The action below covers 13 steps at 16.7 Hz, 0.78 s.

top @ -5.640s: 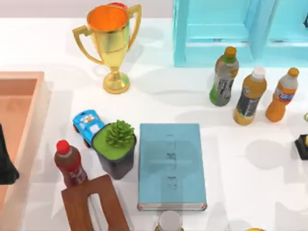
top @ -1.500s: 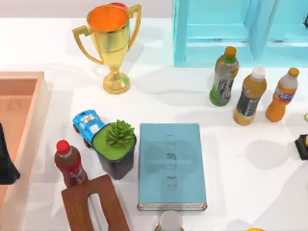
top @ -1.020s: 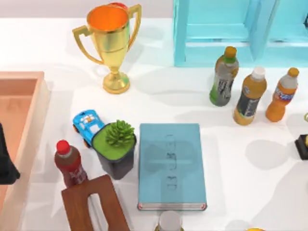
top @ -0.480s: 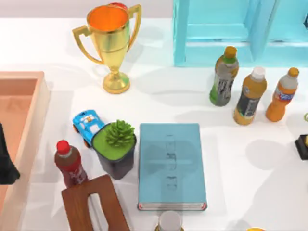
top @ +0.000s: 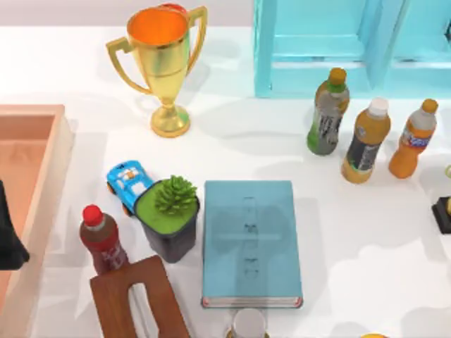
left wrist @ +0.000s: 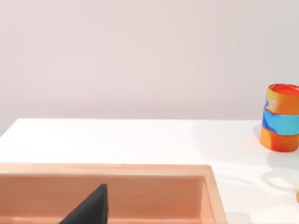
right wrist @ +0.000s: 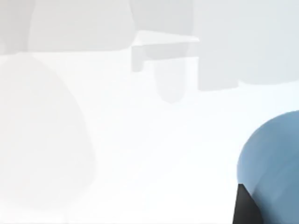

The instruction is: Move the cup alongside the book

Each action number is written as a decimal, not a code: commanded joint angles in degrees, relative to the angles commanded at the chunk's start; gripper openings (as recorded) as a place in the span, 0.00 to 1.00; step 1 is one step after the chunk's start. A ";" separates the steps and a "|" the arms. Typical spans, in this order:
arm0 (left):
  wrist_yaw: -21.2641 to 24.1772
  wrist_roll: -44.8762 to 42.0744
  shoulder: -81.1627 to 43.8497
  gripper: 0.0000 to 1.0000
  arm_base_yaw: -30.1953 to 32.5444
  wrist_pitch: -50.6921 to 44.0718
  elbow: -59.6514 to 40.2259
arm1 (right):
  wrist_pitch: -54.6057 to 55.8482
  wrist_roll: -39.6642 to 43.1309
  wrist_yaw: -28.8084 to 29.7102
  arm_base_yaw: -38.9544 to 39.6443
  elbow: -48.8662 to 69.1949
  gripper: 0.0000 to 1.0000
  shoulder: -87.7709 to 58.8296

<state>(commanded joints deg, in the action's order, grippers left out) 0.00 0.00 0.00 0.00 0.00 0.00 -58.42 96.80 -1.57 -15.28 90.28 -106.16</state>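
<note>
- My right claw (right wrist: 243, 207) appears in the right wrist view as a dark tip touching or just beside the cup (right wrist: 273, 158). I cannot tell whether the claw is wide, narrow or gripping.
- The cup is a plain blue rounded body with the white table (right wrist: 140, 154) behind it. I cannot tell where it lies in relation to the book.
- The book (top: 250, 243) lies flat at the near centre of the table, its white page edge facing the near side.
- A potted plant (top: 169, 218) stands just beside the book's left edge. A blue toy car (top: 127, 183) touches the plant on its far left.
- A red-capped bottle (top: 100, 241) stands left of the plant, and a brown wooden block (top: 137, 299) lies near of both.
- A gold trophy (top: 162, 63) stands at the far left. A cyan shelf unit (top: 338, 42) stands at the far right.
- Three bottles (top: 366, 141) stand in a row on the right, near of the shelf unit.
- My left arm (top: 7, 239) is parked at the left edge, over an orange tray (top: 60, 162).
- My left claw (left wrist: 88, 210) hangs above the tray interior. I cannot tell its opening.
- An orange-and-blue banded container (left wrist: 280, 116) stands upright on the table beyond the tray.
</note>
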 joint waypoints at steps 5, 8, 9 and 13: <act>0.00 0.00 0.00 1.00 0.00 0.00 0.00 | 2.89 -28.85 -0.70 11.96 2.40 0.00 5.48; 0.00 0.00 0.00 1.00 0.00 0.00 0.00 | 3.62 -41.79 -0.80 17.90 3.95 0.00 7.34; 0.00 0.00 0.00 1.00 0.00 0.00 0.00 | 3.79 -46.14 -0.75 19.63 4.42 0.00 7.87; 0.00 0.00 0.00 1.00 0.00 0.00 0.00 | 3.57 -64.52 0.26 25.32 5.75 0.00 9.13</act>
<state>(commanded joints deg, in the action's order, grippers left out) 0.00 0.00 0.00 0.00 0.00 0.00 -54.84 32.28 -1.31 10.03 96.03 -97.03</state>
